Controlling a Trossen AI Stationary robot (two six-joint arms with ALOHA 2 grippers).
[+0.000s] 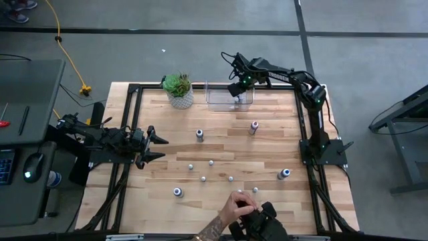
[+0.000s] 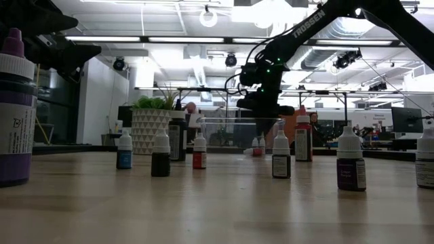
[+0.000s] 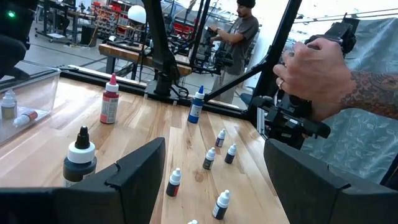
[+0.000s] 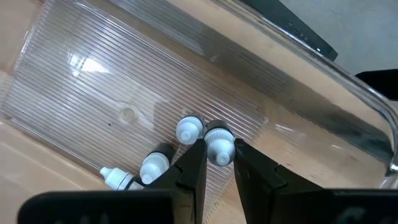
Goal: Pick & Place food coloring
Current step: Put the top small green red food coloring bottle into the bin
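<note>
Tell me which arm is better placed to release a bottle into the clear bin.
Right. The right gripper is over the clear bin, fingers shut on a small bottle. The left gripper waits open, away from it.

Loose bottles (image 1: 210, 163): tiny, pale-capped food coloring, upright, scattered across the table before the clear bin (image 1: 221, 102).
Bigger bottles (image 1: 253, 127): red- and blue-topped, upright among them.
Binned bottles (image 4: 155, 167): several white-capped, one upright between dark fingers.

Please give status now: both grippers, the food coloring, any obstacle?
Right gripper shut on small white-capped bottle over clear plastic bin. Left gripper open, waiting. A person's hand at table edge.
</note>
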